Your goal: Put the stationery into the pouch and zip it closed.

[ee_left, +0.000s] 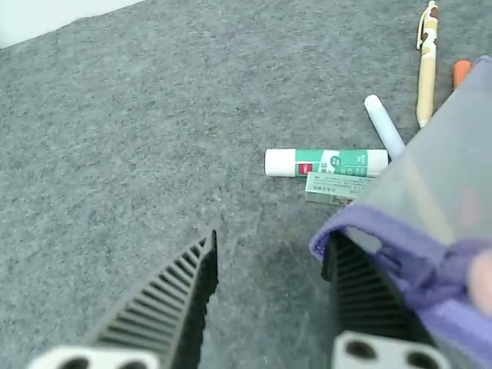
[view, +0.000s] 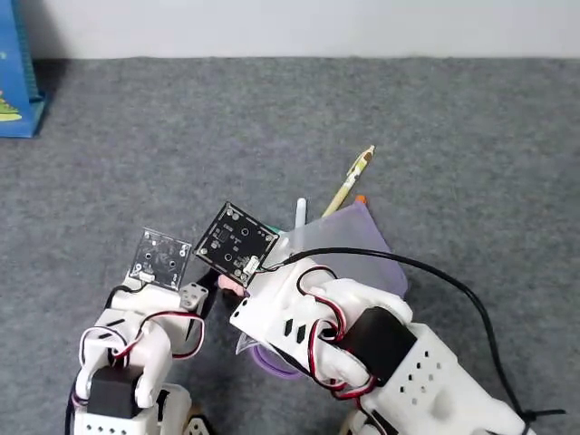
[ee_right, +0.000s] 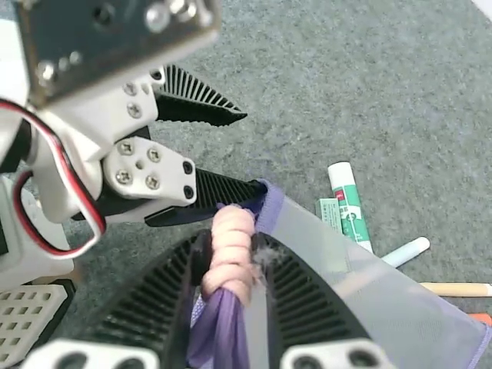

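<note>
A translucent purple pouch lies on the grey mat. My right gripper is shut on its pink zip pull and the purple edge at the near end. My left gripper stands open beside that same corner, one finger against the pouch rim. From the right wrist view the left gripper shows just past the pull. Loose on the mat beyond the pouch are a green-and-white glue stick, a small green eraser, a white marker, a yellow pen and an orange tip.
A blue box stands at the mat's far left edge. The right arm's black cable runs across the pouch towards the near right. Open grey mat stretches beyond and to both sides of the stationery.
</note>
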Robot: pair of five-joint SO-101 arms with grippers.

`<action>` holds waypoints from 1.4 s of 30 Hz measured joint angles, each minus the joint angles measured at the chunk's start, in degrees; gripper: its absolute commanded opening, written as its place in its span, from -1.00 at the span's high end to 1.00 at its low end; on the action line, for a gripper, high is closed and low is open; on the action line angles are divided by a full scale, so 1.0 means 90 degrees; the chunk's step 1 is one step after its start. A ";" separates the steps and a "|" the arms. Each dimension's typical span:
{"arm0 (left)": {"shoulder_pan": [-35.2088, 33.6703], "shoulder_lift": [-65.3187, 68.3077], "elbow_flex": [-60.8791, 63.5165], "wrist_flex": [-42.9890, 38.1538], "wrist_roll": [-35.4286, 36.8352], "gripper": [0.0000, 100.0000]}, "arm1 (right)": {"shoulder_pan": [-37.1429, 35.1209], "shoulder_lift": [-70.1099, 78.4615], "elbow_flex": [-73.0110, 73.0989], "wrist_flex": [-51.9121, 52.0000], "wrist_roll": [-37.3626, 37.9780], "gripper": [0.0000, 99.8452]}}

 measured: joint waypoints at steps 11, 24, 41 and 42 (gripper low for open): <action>0.0107 0.0049 -0.0957 0.0830 -0.0029 0.57 | 0.0000 -0.0166 0.0107 0.0293 0.0000 0.98; 0.1035 0.0078 -0.1338 0.0996 -0.0029 0.57 | 0.0000 -0.0166 -0.1172 0.1768 0.0000 0.98; 0.2051 0.0078 -0.1739 0.1397 -0.0029 0.57 | -0.0342 -0.0176 -0.2227 0.2989 0.0000 0.98; 0.2071 0.0078 -0.1739 0.1397 -0.0029 0.57 | -0.0479 -0.0176 -0.2227 0.3038 0.0000 0.98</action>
